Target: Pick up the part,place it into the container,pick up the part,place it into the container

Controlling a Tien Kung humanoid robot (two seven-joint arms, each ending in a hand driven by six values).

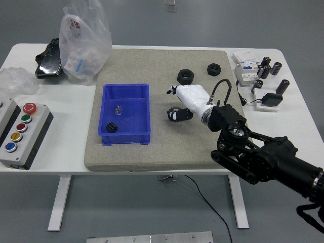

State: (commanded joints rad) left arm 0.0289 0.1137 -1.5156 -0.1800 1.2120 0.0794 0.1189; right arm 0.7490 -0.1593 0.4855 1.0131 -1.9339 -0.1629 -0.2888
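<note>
A blue container (pixel 145 109) sits on the grey mat with a small black part (pixel 112 126) in its near left corner and a small clear item (pixel 118 108) near its middle. Two black hex nuts lie at the mat's far side, one (pixel 186 76) just beyond my right hand and one (pixel 214 69) further right. My right hand (pixel 181 104), white with black fingertips, hovers over the mat to the right of the container, its fingers spread and holding nothing. My left arm does not show.
A control box with coloured buttons (pixel 21 133) stands at the left edge. A plastic bag (pixel 83 43) and a black object (pixel 49 59) lie at the back left. Electrical parts and black cylinders (pixel 263 76) cluster at the back right.
</note>
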